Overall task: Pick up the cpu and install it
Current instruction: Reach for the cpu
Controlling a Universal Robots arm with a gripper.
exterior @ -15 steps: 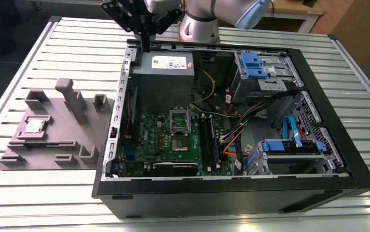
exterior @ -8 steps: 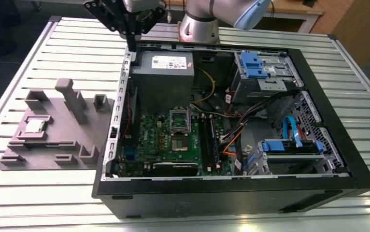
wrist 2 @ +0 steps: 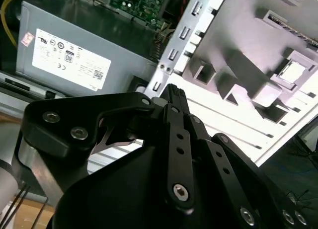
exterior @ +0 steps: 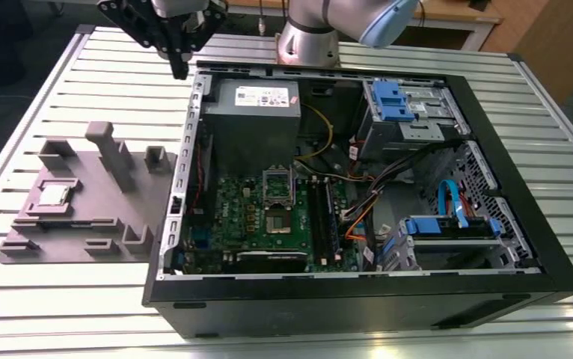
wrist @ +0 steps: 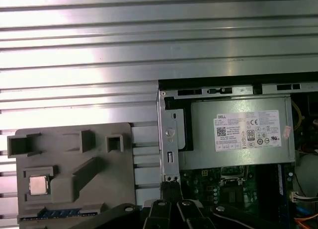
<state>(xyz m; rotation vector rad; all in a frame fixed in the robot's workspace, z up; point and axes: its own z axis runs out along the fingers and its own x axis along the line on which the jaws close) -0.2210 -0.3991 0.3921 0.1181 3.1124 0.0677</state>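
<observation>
Exterior view, tool (exterior: 179, 72): fingers pressed together, nothing pinched; hanging above the desk (exterior: 87, 299), just outside the 11 o'clock corner of the computer case (exterior: 316, 310).
Exterior view, cpu (exterior: 55, 194): lying flat in a pocket of the grey tray (exterior: 67, 239), at 9 o'clock from the case; well apart from the tool, at about 7 o'clock from it.
Exterior view, socket (exterior: 278, 213): on the green board inside the case, at 6 o'clock from the power supply (exterior: 256, 112).
Second wrist view, tool (wrist 2: 172, 92): black fingers meeting at the tips, empty.
Second wrist view, cpu (wrist 2: 293, 71): pale square seated in the tray (wrist 2: 238, 30), beyond the fingertips and apart from them.
First wrist view, cpu (wrist: 39, 185): silvery square in its tray (wrist: 64, 149) pocket; tray on the slatted desk (wrist: 99, 40), beside the case wall.
First wrist view, tool (wrist: 171, 188): tips together, near the case wall and the power supply (wrist: 233, 139).
</observation>
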